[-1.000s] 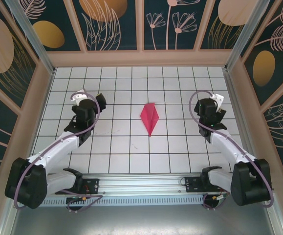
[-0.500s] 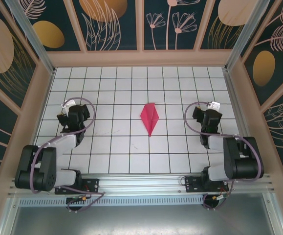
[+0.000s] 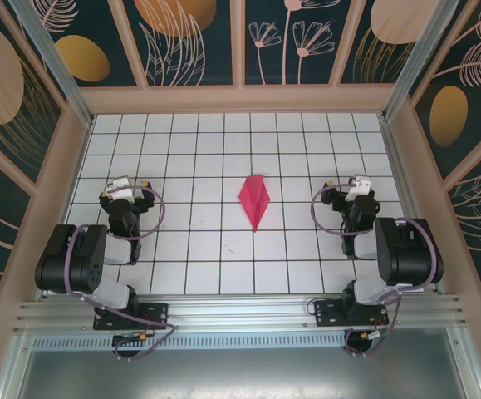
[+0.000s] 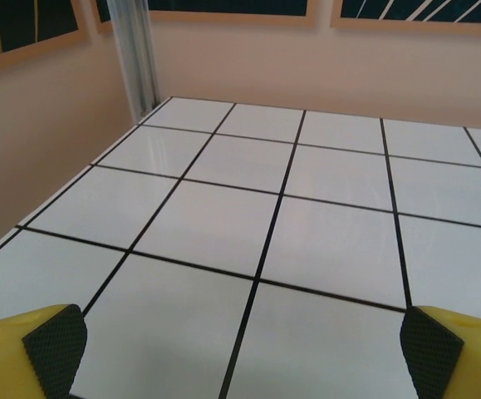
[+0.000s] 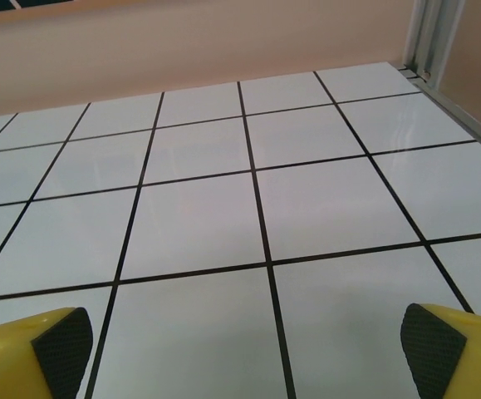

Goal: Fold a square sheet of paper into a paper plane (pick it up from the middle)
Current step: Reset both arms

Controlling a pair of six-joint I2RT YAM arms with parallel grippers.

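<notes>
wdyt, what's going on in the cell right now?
The paper plane lies folded near the middle of the tiled table, a magenta dart with its long point toward the arms. Nothing is handling it. The left claw and right claw are both open and empty, over bare tiles on either side of the plane and well apart from it. Both arms sit tucked close to their bases. Judging by how things lie, the fold looks done.

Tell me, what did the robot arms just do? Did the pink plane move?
Both arms folded back toward their bases. The left end effector drew left and nearer; the right end effector hardly shifted. Both are open, holding nothing. The paper plane stayed put mid-table.
</notes>
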